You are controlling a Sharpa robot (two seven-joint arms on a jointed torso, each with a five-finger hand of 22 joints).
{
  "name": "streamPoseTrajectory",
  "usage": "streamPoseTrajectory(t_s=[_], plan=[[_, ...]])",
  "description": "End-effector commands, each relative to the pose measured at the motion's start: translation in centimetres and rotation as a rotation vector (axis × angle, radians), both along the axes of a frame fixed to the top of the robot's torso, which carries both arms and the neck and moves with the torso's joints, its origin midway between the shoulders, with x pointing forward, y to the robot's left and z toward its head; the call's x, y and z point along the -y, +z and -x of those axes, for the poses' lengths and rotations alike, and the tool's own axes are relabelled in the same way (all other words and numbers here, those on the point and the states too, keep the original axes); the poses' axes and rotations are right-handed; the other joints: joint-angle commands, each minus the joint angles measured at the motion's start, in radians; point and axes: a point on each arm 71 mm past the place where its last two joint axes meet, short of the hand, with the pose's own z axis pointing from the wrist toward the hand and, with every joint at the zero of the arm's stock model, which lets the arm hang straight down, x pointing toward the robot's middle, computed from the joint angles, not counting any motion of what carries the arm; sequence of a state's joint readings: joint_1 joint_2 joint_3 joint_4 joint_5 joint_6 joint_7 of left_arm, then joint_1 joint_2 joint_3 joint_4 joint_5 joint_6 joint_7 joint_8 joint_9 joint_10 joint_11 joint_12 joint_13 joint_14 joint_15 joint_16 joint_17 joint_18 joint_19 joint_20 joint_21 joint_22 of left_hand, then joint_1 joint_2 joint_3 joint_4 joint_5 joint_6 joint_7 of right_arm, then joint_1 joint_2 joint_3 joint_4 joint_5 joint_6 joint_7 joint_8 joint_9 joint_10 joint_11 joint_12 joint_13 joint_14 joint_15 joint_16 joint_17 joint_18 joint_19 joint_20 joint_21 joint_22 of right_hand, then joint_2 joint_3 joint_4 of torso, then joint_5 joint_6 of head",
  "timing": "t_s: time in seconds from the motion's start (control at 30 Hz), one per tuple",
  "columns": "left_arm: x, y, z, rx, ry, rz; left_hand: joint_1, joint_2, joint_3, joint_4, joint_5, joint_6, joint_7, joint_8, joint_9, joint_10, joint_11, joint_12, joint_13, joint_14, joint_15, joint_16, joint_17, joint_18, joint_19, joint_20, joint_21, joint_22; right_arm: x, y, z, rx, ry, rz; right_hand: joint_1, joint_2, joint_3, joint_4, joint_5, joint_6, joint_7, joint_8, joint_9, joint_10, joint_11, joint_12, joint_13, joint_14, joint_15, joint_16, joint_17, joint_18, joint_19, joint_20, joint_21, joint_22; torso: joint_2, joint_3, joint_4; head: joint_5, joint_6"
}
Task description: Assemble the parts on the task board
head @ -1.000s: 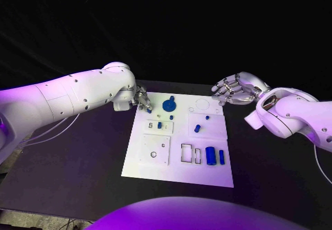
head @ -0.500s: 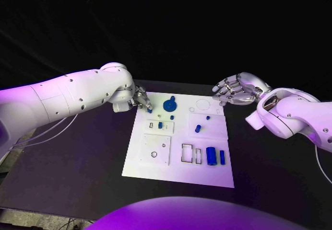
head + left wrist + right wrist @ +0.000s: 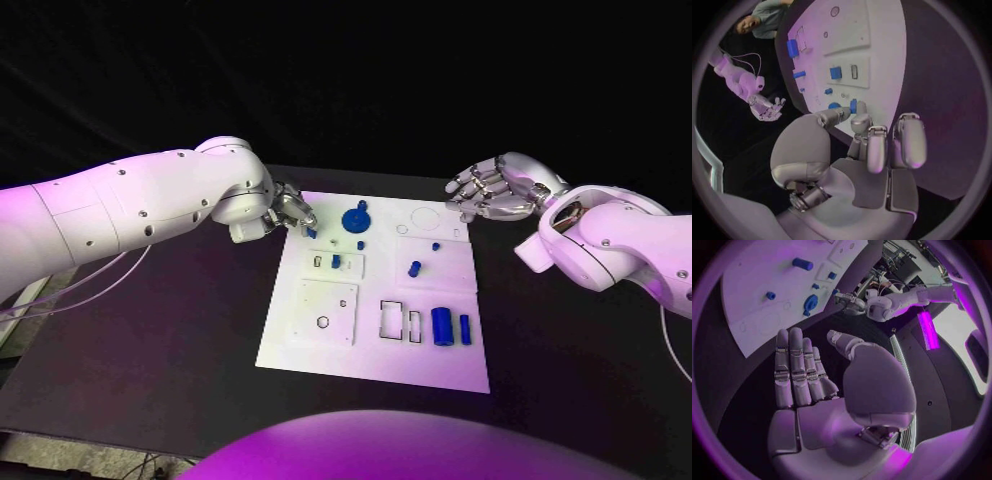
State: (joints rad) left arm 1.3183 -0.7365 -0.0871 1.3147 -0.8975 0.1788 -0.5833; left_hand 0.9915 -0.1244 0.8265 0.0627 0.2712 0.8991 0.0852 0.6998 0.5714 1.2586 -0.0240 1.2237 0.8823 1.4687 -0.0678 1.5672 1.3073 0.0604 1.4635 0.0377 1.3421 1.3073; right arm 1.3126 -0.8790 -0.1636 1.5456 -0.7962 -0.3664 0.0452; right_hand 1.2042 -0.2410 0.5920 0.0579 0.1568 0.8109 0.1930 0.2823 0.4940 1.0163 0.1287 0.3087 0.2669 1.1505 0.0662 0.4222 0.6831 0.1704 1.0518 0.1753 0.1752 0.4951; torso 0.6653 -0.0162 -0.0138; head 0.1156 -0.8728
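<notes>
The white task board (image 3: 375,350) lies in the middle of the black table. Several blue parts are on it: a gear with a knob (image 3: 356,217), a small peg (image 3: 336,261), another peg (image 3: 414,268) and a large block (image 3: 440,326) beside a narrow one (image 3: 464,327). My left hand (image 3: 289,210) is at the board's far left corner, fingers curled in, and pinches a small blue part (image 3: 310,232) between thumb and fingertip; the left wrist view shows that part (image 3: 853,106) at the fingertips. My right hand (image 3: 490,190) hovers past the far right corner, fingers apart and holding nothing.
Empty cut-outs mark the board: a ring outline (image 3: 424,216), rectangular slots (image 3: 389,318) and a square plate with a hole (image 3: 323,312). Bare black table (image 3: 159,330) lies on both sides of the board.
My left arm has swung its elbow a little outward while its hand stays at the board's corner with the small blue part. The right hand has hardly moved.
</notes>
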Motion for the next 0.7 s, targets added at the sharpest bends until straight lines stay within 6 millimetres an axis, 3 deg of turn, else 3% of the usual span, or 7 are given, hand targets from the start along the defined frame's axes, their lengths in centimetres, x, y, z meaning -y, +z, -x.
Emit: streamPoseTrajectory(t_s=[0.03,0.13,0.3,0.7], plan=[[0.2,0.1,0.3,0.034,0.021,0.055,-0.014,0.001,0.165,-0.175,0.025,0.048,-0.042,0.005,0.009,0.013,-0.003,0.006,0.014,0.102,-0.008,0.004,0.263,-0.011,0.012,-0.002,0.009,0.187,-0.1,-0.1,0.1,-0.011,0.013,0.004,-0.009,0.001,-0.004,0.0,0.004,0.001,0.004,-0.006,-0.001,0.006,0.003,-0.006,-0.001,0.002,0.002,-0.007,-0.001,0.011,-0.001,0.005,-0.003,-0.001,0.001,-0.0007,-0.0006,0.002,0.0],[0.2,0.1,0.6,0.043,0.017,0.059,-0.025,-0.003,0.167,-0.185,0.058,0.06,-0.044,0.005,0.0,0.029,-0.005,0.017,0.037,0.102,-0.01,0.004,0.263,-0.013,0.016,-0.004,0.018,0.192,0.0,-0.2,0.1,-0.012,0.012,0.005,-0.009,0.001,-0.005,0.0,0.004,0.001,0.004,-0.006,-0.001,0.007,0.003,-0.007,-0.003,0.003,0.003,-0.009,-0.001,0.011,-0.001,0.005,-0.004,-0.002,0.0,-0.0009,-0.0006,0.003,0.0],[0.1,0.0,0.9,0.053,0.008,0.059,-0.032,-0.006,0.17,-0.195,0.084,0.071,-0.046,0.005,-0.007,0.043,-0.006,0.027,0.058,0.102,-0.011,0.004,0.263,-0.015,0.02,-0.005,0.026,0.196,0.0,-0.2,0.1,-0.014,0.012,0.005,-0.009,0.001,-0.005,0.0,0.004,0.001,0.004,-0.006,-0.001,0.007,0.003,-0.007,-0.003,0.003,0.003,-0.009,-0.001,0.011,-0.001,0.005,-0.004,-0.002,0.001,-0.001,-0.0009,0.004,0.0],[0.4,-0.2,1.7,0.069,-0.057,0.022,-0.034,-0.006,0.17,-0.196,0.087,0.073,-0.047,0.005,-0.009,0.043,-0.006,0.027,0.057,0.102,-0.011,0.004,0.263,-0.014,0.019,-0.005,0.024,0.196,0.0,-0.3,0.2,-0.016,0.011,0.005,-0.008,0.0,-0.005,-0.001,0.004,0.0,0.004,-0.007,-0.002,0.006,0.003,-0.008,-0.004,0.003,0.003,-0.011,-0.002,0.011,-0.001,0.005,-0.005,-0.003,0.002,-0.0008,-0.0022,0.005,0.0]])
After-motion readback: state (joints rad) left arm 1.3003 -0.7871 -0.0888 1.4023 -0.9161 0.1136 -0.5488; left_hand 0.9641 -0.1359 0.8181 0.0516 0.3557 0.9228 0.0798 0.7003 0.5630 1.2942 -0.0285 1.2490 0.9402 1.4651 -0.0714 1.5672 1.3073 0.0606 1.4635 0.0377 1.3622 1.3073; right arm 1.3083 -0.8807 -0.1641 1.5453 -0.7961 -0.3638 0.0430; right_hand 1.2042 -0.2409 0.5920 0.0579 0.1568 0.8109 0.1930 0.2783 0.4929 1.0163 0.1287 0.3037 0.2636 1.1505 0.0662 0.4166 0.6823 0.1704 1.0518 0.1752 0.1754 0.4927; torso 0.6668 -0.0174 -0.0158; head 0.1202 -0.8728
